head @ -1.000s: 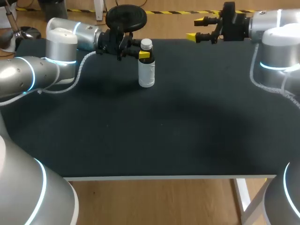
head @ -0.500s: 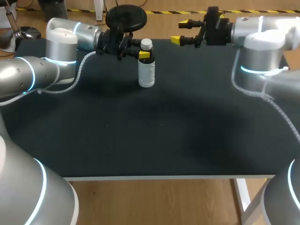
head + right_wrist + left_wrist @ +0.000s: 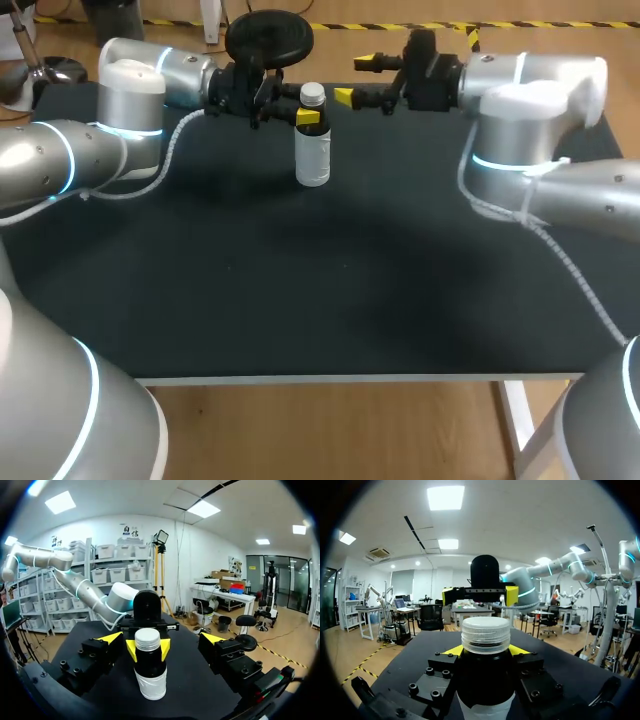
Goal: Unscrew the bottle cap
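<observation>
left gripper [image 3: 306, 116] clamps the bottle [image 3: 313, 158]; right gripper [image 3: 356, 80] hangs spread beside the cap [image 3: 313, 94].
the bottle stands upright at the far side of the counter [image 3: 330, 300], pinched at its dark neck under the white cap. to do this well, centre the right gripper around the cap, level with it, close firmly, then twist with the left bracing the bottle.
</observation>
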Motion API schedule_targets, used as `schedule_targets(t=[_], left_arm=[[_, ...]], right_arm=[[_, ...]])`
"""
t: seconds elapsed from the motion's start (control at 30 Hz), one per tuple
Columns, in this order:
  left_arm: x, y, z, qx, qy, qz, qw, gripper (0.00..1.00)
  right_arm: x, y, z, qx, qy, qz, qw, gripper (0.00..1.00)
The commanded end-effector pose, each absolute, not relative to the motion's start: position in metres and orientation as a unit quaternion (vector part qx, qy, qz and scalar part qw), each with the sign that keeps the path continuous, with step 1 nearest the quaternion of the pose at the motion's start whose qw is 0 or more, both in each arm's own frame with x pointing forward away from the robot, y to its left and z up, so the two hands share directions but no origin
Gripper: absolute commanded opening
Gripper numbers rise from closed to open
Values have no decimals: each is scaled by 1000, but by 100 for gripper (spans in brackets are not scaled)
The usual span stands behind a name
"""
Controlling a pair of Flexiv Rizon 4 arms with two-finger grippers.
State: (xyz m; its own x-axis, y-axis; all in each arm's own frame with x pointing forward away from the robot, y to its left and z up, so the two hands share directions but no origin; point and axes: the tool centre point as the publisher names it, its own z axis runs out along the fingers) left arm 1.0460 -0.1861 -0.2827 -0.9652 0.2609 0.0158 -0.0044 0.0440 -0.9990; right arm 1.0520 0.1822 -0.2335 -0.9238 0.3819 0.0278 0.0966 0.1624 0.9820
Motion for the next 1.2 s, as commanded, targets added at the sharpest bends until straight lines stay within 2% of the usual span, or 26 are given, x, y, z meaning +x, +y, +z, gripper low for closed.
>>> schedule_targets(t=[0.03,0.67,1.2], left_arm=[[1050,-187,-284,-92,-715,686,100,0],[1050,-187,-284,-92,-715,686,100,0],[1050,-187,-284,-92,-715,686,100,0]], right_arm=[[1051,193,-238,167,747,632,122,100],[1044,215,-229,206,731,622,192,100],[1041,236,-233,235,733,611,185,100]])
